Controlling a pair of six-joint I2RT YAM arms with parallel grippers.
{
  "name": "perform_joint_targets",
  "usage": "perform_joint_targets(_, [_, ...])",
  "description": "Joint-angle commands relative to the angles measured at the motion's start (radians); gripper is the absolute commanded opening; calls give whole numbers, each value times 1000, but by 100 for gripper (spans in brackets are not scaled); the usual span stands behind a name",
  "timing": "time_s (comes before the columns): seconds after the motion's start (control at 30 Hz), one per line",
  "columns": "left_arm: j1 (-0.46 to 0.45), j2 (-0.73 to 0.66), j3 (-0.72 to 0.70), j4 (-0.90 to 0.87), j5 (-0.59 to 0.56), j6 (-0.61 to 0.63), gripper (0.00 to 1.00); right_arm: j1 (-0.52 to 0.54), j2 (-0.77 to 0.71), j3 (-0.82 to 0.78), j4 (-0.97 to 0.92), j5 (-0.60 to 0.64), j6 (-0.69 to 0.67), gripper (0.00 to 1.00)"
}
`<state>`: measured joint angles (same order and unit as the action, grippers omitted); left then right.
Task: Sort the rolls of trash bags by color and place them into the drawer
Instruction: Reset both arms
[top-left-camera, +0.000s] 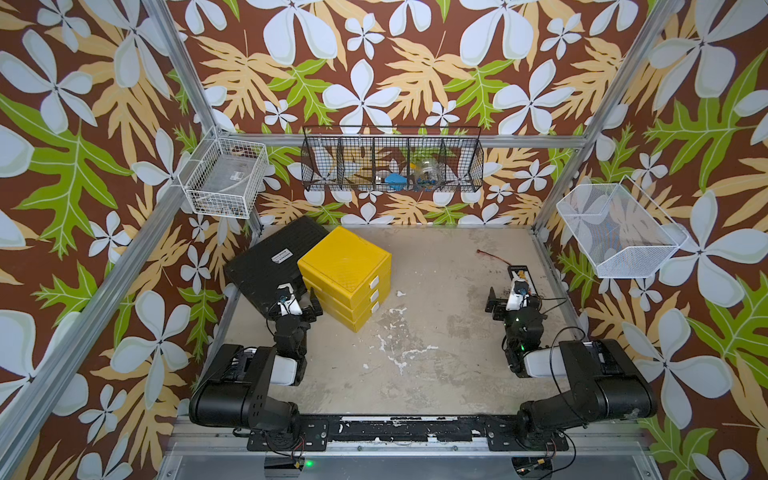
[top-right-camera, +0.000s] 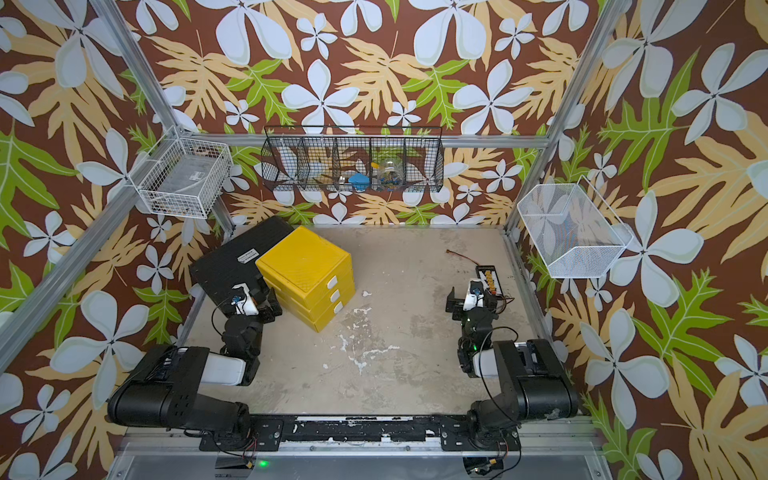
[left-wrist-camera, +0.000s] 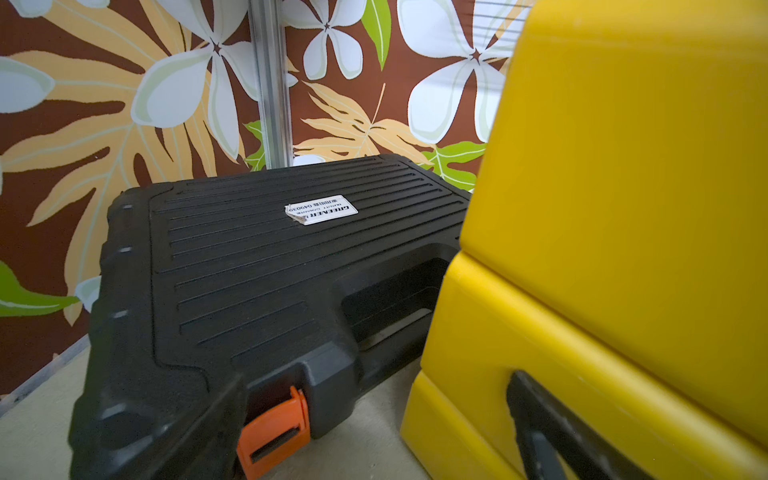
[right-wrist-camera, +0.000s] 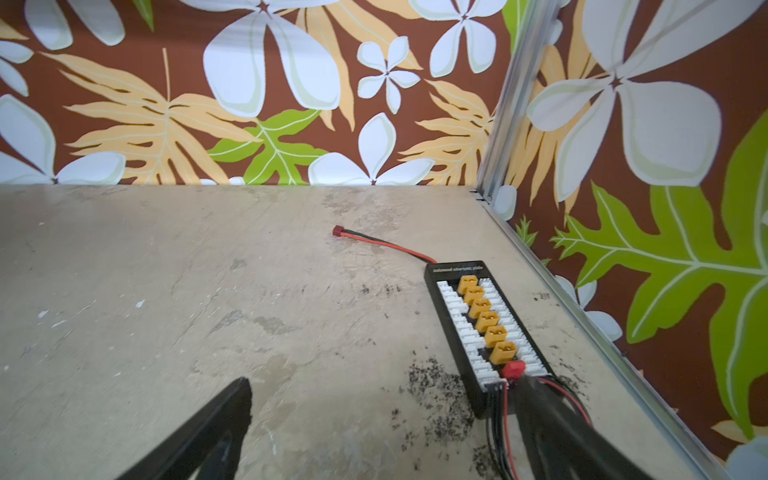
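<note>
No rolls of trash bags show in any view. The drawer, a yellow chest of three stacked drawers with white tab handles, stands at the table's back left with all three drawers shut. My left gripper hangs low and open just left of the chest, between it and a black case, holding nothing. One of its fingers lies close against the chest's yellow side wall. My right gripper is open and empty near the table's right edge.
A flat black tool case with an orange latch lies beside the chest. A black connector board with a red wire lies by the right gripper. Wire baskets hang on the walls: white, black, white mesh.
</note>
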<state>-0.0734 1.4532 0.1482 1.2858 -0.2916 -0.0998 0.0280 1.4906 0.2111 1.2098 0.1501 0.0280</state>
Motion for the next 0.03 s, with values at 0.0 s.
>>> perform_joint_targets(0.0, [-2,0,3,7,12,11,100,1,-8,-4,3,-48,12,100])
